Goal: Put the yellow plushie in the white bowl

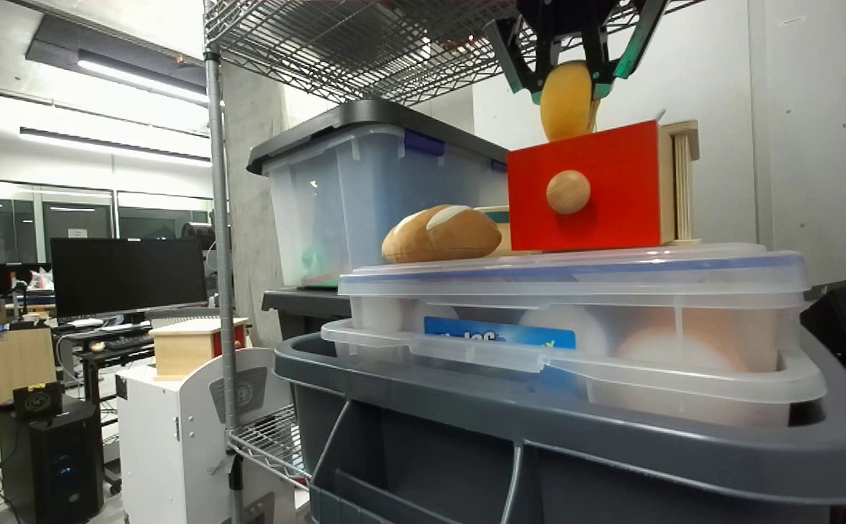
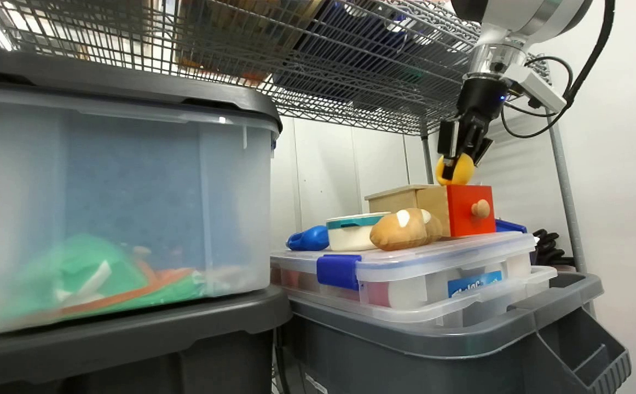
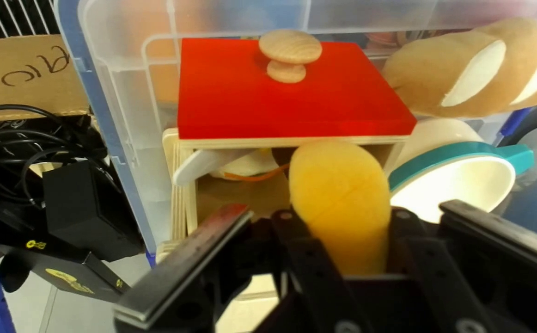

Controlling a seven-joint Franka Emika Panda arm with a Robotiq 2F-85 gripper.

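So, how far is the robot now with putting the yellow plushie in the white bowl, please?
Grasping looks done: the gripper is closed on the yellow plushie. In hand: the plushie is held over the open drawer; I cannot tell whether its bottom is clear. Left: moving it to the white bowl beside the drawer, lowering it and letting go.

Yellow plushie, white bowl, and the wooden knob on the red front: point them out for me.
Yellow plushie [image 3: 341, 203]: wrist view, the middle of its rounded side.
White bowl [image 2: 347, 239]: an exterior view, its outer side wall.
Wooden knob [image 1: 568, 192]: an exterior view, its round front face.
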